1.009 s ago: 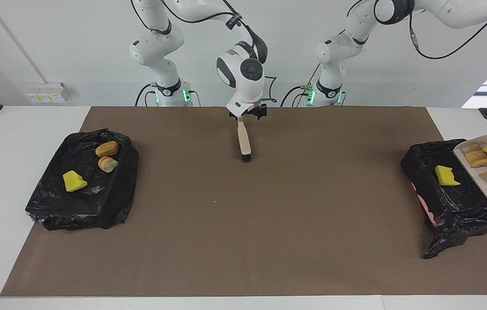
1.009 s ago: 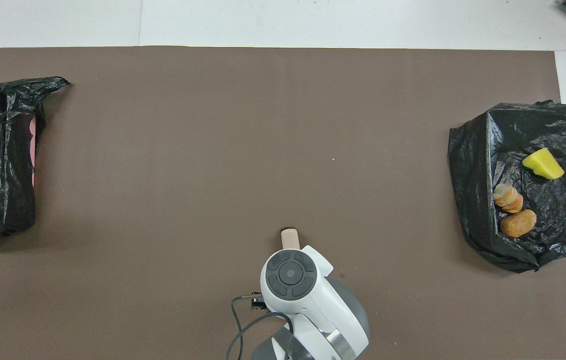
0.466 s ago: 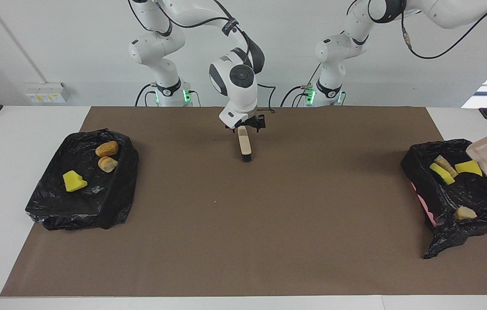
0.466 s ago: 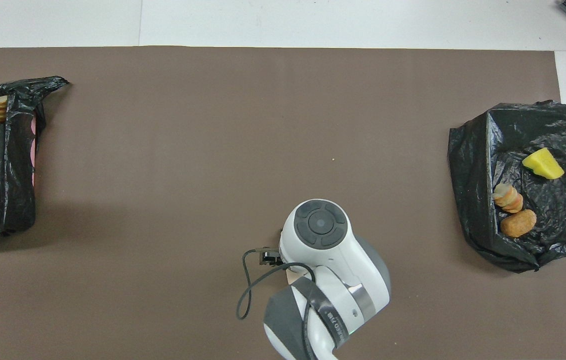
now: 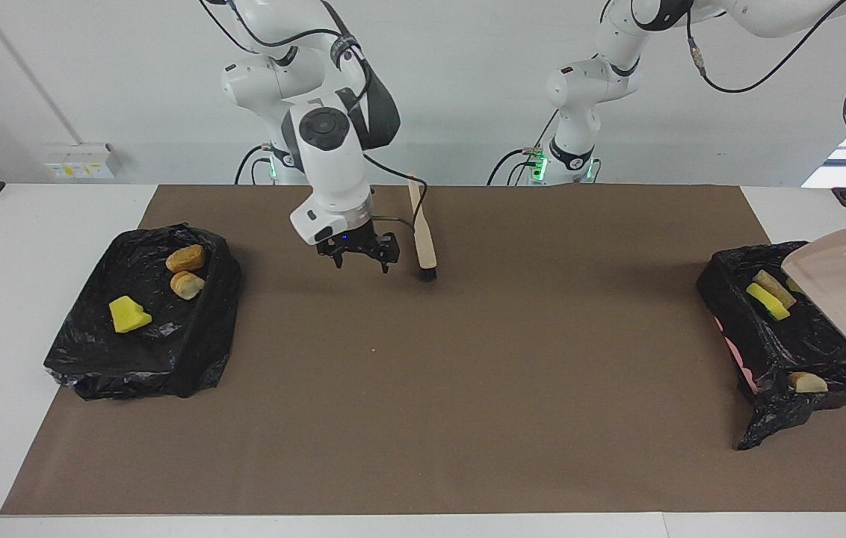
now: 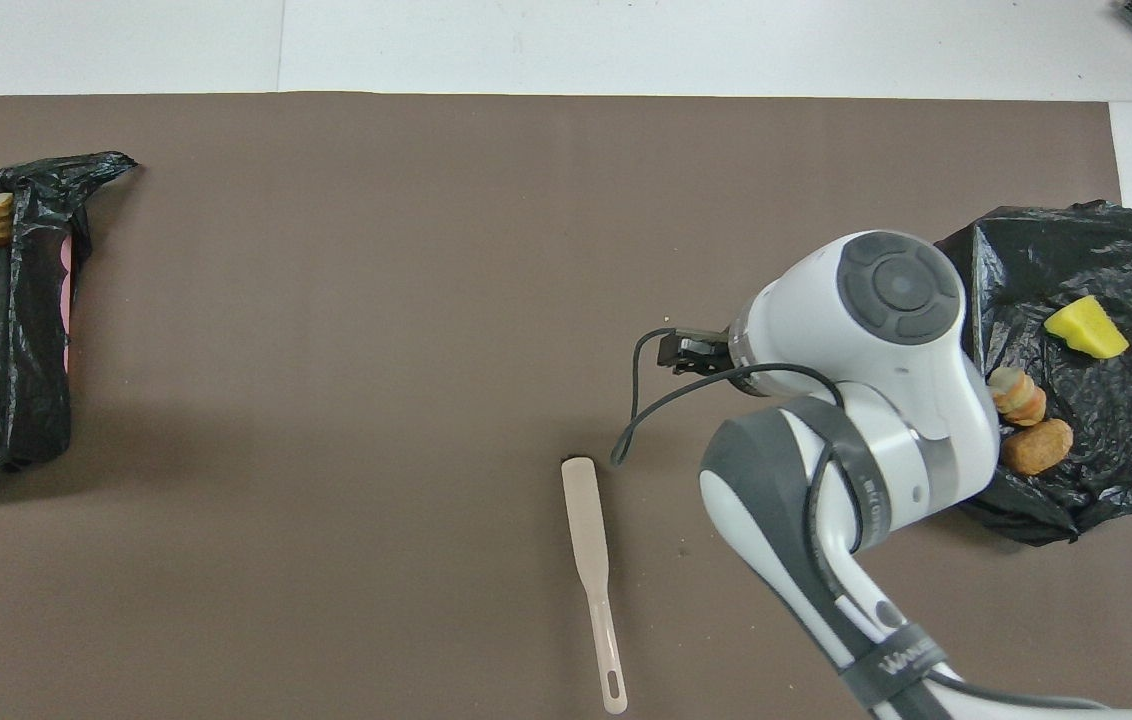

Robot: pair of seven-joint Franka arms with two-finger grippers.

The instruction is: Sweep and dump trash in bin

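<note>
Over mat (image 5: 468, 359): right end effector (image 5: 358, 258) spread, empty, pointing down.

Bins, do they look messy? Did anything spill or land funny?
Mostly tidy. One bread lump sits at the very edge of the bin at the left arm's end. It lies on the crumpled liner, apart from the other scraps, so it may not be properly inside. The liner also sags there, baring a pink wall.
</note>
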